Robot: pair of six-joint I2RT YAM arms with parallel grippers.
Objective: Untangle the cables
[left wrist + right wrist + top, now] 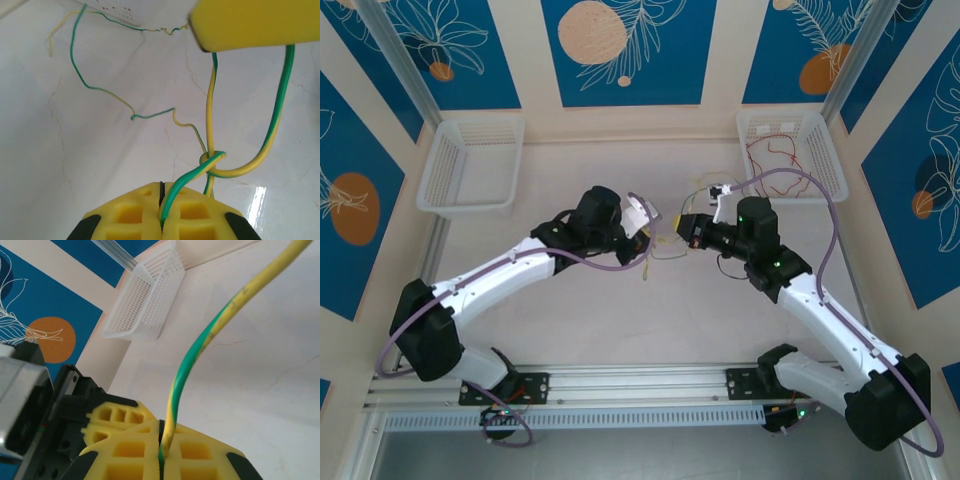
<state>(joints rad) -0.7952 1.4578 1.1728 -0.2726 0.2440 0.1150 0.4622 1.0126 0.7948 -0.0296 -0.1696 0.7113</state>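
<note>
- My left gripper (161, 202) is cut off by the bottom edge of its wrist view. The green-and-yellow wire (187, 180) vanishes into the seam between my pressed-together fingers, so the pinched stretch is hidden
- A yellow finger pad (250, 22) at the top of that view is blurred and cropped by the top and right edges, and two strands slip out of sight behind it
- My right gripper (161, 442) is cropped by the bottom edge too, and the green-and-yellow wire clamped there runs blurred off the top edge
- From above, the cables (665, 245) between my claws are too thin for me to tell how they cross
- The red wire (772, 155) in the right basket (830, 165) is too fine to trace its loops
</note>
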